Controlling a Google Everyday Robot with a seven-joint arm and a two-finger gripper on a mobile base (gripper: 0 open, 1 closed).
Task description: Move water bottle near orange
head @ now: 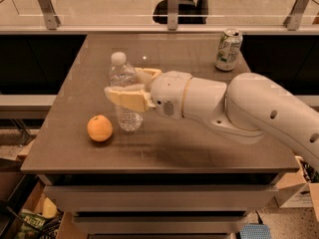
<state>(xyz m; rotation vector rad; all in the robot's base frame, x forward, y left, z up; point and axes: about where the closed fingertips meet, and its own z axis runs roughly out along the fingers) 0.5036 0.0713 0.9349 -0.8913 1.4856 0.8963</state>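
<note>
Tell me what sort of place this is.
Probably an office or lab: a grey table, a glass railing behind it, an office chair beyond. The claw is releasing the bottle near the orange.

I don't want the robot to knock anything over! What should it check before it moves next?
1. Gripper is opening around the water bottle, one finger on each side: ok.
2. Bottle is upright with its white cap on: ok.
3. Bottle is near the orange, just to its right with a small gap: ok.
4. Bottle's base sits fully on the table, so it is safe to let go: cannot tell.
5. Soda can is out of the way at the far right corner: ok.
</note>
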